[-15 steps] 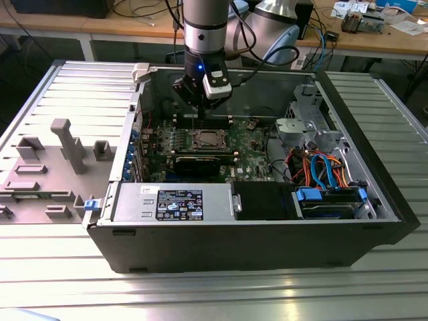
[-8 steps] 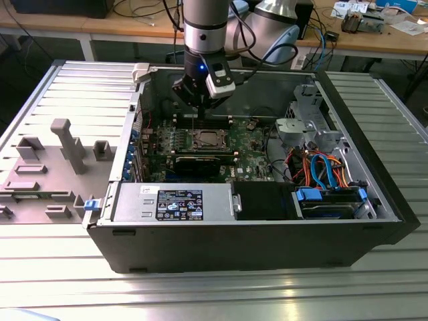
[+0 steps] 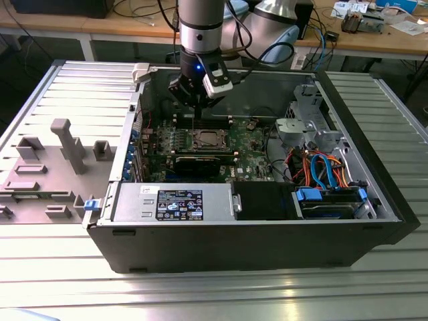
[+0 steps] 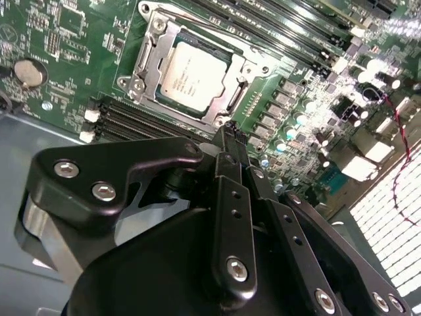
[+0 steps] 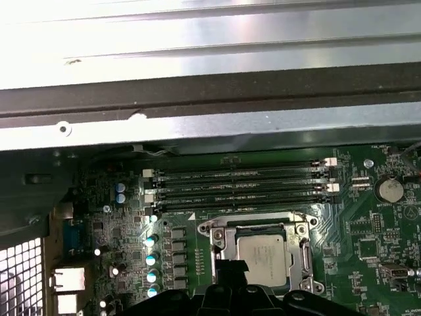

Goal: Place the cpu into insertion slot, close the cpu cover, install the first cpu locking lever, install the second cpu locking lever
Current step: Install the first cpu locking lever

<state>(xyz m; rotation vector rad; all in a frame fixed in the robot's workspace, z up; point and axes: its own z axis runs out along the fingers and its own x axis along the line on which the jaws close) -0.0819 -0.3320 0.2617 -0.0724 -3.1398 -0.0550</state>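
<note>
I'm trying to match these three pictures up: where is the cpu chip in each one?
Exterior view: the cpu lies in the middle of the green board, just below the pincer.
Second wrist view: the cpu is the silvery square beyond the pincer's black body.
First wrist view: the cpu is the silvery square next to the pincer's dark edge.
Shared landmark: the long black memory slots beside it.

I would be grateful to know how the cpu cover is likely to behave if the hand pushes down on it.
The cpu cover looks like thin sheet metal, so it is probably light and fairly stiff. It lies flat around the cpu, so a downward push likely meets firm support. Its smooth shiny surface may be slippery.
</note>
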